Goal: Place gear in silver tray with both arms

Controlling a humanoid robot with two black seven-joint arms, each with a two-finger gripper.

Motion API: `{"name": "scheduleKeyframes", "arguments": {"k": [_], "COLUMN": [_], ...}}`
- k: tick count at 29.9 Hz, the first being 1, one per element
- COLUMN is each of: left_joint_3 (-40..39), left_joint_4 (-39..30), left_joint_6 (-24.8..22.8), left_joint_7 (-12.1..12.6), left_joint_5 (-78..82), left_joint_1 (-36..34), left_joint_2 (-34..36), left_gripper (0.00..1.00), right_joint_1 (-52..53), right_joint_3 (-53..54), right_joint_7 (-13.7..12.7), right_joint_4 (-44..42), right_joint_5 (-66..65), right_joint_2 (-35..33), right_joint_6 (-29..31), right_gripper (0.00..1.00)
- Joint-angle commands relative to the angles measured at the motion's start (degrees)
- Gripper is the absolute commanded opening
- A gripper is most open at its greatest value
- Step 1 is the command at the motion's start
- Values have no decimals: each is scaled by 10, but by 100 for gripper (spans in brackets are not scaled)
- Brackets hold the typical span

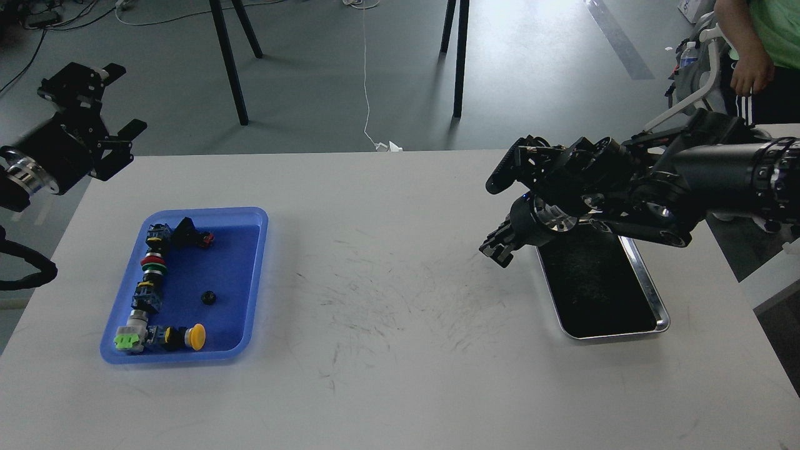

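Silver tray [650, 299] at the white table's [387, 375] right side

Shiny raised rim, rounded corners, dark reflective bottom; right gripper [497, 247] just left of its far end, jaw state unclear; left gripper [106, 106] spread wide, well left of it

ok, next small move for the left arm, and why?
Probably bring the left gripper down over the blue tray: it hovers open off the table's far-left corner, the small black part sits loose in that tray, and the silver tray looks empty.
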Motion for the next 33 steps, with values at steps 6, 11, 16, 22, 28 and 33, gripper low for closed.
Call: {"name": "scheduleKeyframes", "arguments": {"k": [6, 11, 16, 22, 28, 33], "left_joint_3": [0, -1, -1, -2, -3, -3], "left_joint_4": [0, -2, -5, -8, -8, -8], "left_joint_6": [-1, -1, -1, -1, -1, -2], "left_joint_7": [0, 0, 0, 0, 0, 0], "left_joint_5": [-1, -2, -2, -4, -10, -10], "left_joint_1": [14, 15, 16, 16, 16, 16], "left_joint_2": [-1, -1, 1, 11, 14, 16], "left_gripper": [98, 98, 98, 98, 98, 98], "right_joint_1": [-5, -30, -54, -78, -94, -98], "right_joint_3": [-1, -2, 0, 1, 1, 1], "right_joint_7": [0, 0, -2, -6, -6, -6], "right_joint_4": [26, 15, -8, -41, -71, -76], "right_joint_5": [-9, -15, -16, -17, -17, -16], "right_joint_2": [-149, -184, -184, -170, -128, -122], "right_joint_6": [-3, -8, -17, -25, -26, -26], "right_gripper": [12, 12, 12, 12, 13, 14]}}
